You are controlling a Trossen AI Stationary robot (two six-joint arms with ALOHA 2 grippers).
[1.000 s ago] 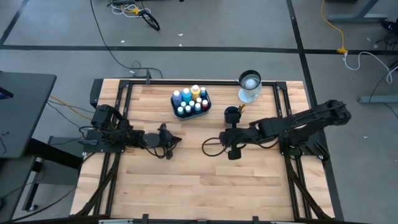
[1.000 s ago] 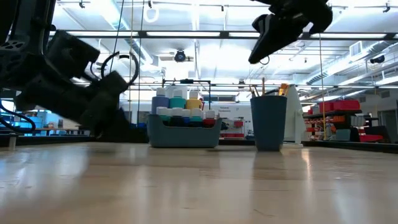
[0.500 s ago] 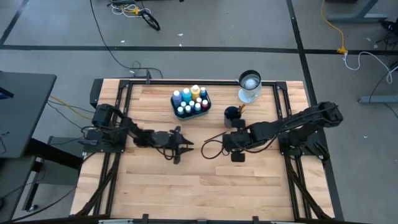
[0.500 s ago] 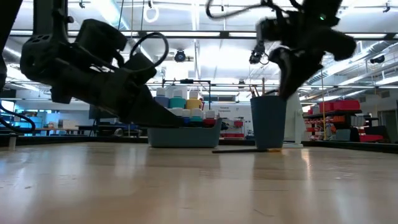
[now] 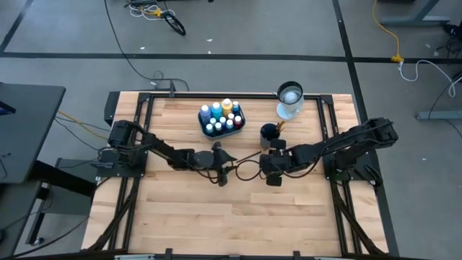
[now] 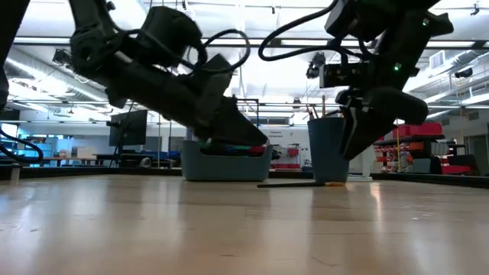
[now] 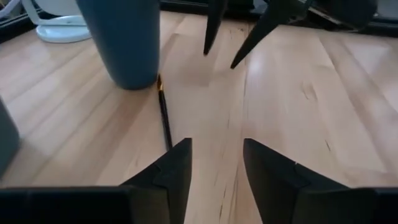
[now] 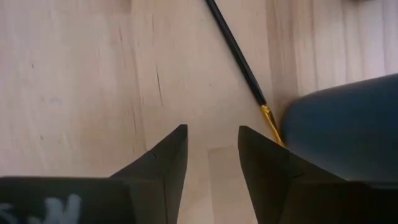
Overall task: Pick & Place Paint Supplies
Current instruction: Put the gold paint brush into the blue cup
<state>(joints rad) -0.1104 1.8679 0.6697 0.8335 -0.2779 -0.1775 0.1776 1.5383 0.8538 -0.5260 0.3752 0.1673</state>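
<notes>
Looking straight down, the high view sets the teal tray of paint bottles toward twelve o'clock on the wooden surface, with the dark blue cup at about two o'clock from its centre. Both arms meet mid-surface: the left gripper reaches in from nine o'clock, the right gripper from three. A loose brush can just be made out from here.

At table height, the low view shows what the overhead one barely does: a thin brush lying flat at the foot of the cup, with both grippers hanging close above it.

From the left wrist, the brush lies just beyond that arm's spread fingers, its gold ferrule touching the cup's base; the other arm's fingers stand parted beyond.

From the right wrist, its own fingers are likewise spread and empty, the brush ahead with its ferrule against the cup.

Judging by this, the step in hand is picking up the stray brush. Next, one gripper should straddle the handle clear of the cup and pinch low.
</notes>
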